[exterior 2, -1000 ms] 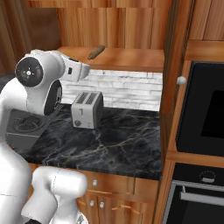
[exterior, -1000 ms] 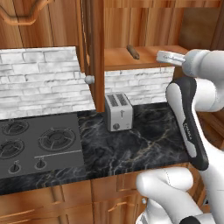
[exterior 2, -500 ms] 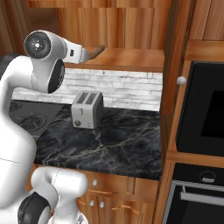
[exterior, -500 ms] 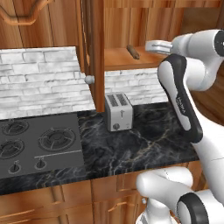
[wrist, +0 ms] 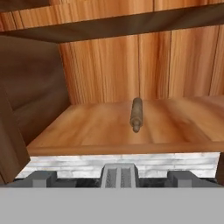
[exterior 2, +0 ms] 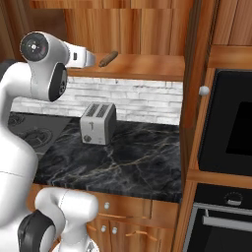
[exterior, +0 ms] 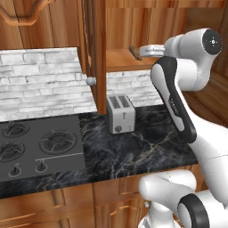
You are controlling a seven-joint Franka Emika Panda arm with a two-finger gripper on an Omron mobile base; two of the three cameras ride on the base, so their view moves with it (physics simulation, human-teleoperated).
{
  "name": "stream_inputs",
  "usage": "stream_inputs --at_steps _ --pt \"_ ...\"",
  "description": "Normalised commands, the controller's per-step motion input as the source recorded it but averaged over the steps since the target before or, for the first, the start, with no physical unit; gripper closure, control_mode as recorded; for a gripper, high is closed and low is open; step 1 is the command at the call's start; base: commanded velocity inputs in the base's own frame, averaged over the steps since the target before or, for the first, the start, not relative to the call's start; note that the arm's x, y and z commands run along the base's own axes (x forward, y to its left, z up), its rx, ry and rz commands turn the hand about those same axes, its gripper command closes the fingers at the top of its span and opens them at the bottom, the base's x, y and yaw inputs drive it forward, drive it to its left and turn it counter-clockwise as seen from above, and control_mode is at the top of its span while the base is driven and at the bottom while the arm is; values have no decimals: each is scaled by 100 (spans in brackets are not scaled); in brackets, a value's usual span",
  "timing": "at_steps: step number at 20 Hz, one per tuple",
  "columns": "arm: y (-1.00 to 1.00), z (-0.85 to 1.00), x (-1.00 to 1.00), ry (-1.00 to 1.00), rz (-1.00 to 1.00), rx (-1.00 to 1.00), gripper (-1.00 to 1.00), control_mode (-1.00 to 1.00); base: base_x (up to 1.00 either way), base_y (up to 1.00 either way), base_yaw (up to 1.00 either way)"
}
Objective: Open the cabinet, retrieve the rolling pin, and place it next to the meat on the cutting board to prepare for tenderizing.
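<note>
The cabinet [exterior 2: 192, 74] stands open — the rolling pin [wrist: 136, 113] lies on its lower shelf [wrist: 87, 127], at twelve o'clock from the claw [wrist: 114, 177], whose jaws are spread wide, holding nothing — toaster [exterior: 120, 113] below.

Toaster [exterior: 120, 113], silver, two-slot: upright on black marble worktop [exterior: 142, 151], right of gas hob [exterior: 38, 147], before white brick backsplash [exterior: 40, 84].
</note>
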Motion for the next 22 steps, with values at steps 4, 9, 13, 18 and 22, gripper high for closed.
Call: stream_inputs --at_steps 4,9,13,18,22 --pt "0 -3 14 0 0 0 -100 -100 0 0 0" --pt "0 -11 6 -4 0 0 -100 -100 0 0 0" --pt "0 -7 0 -9 -1 0 -100 -100 0 0 0" --pt "0 -1 0 -9 0 0 -100 -100 0 0 0" --pt "0 0 0 -9 0 0 -100 -100 0 0 0"
